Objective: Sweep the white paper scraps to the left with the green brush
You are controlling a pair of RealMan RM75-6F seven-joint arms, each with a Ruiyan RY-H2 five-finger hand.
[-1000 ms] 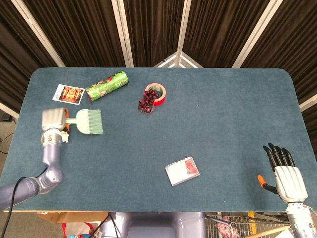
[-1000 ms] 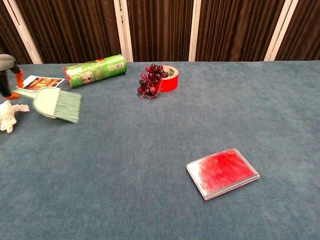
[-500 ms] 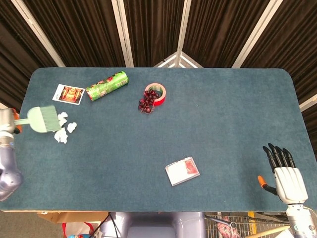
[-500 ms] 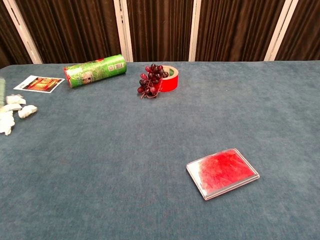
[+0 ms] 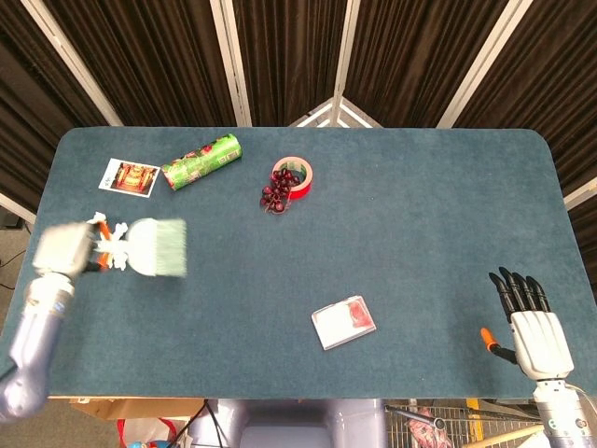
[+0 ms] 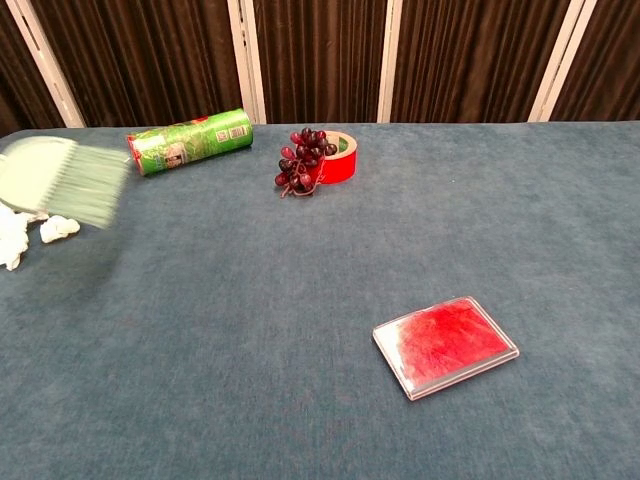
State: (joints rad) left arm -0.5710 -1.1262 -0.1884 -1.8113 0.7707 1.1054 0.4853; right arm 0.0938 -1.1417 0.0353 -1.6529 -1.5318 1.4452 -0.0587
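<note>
My left hand grips the handle of the green brush near the table's left edge. The brush is blurred with motion; its bristles point right, and most of the white paper scraps show around its handle in the head view. In the chest view the green brush hangs above the white paper scraps at the far left. My right hand stands open off the table's front right corner, holding nothing.
A photo card and a green can lie at the back left. Red tape with dark grapes sits at the back middle. A clear box with red filling lies front of centre.
The brush swept left past the scraps, leaving them bare half a second ago, then swung back right and now hangs above them, leaving most in view. My right hand barely moved.
</note>
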